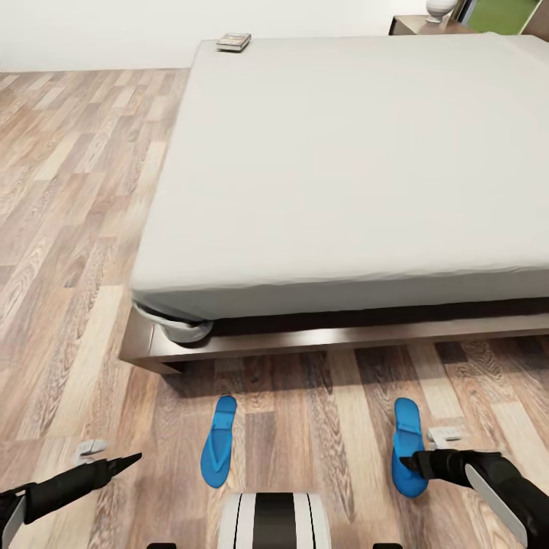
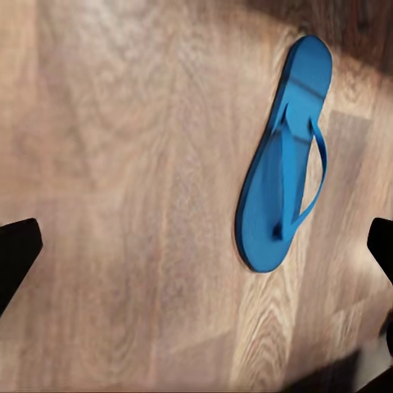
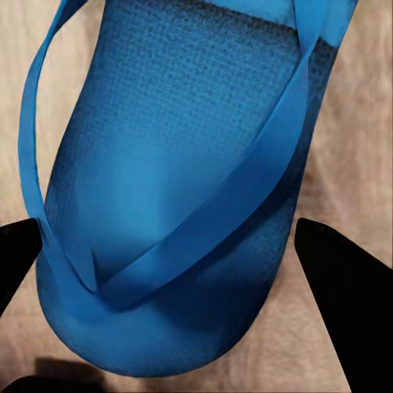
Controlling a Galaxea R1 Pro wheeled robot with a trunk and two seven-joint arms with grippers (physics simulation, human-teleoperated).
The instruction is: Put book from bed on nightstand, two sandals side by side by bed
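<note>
Even, bright light w/ no glare. Dark shadow sits under the mattress [image 1: 343,152] edge on the bed frame [image 1: 305,339]. Floor [image 2: 123,164] grain is soft, blurry in wrist views; head view sharp.

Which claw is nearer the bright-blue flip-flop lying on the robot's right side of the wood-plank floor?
Right. The right claw hangs directly over that bright-blue flip-flop, fingers straddling its sole. The left claw is far off, beyond the other blue flip-flop.
</note>
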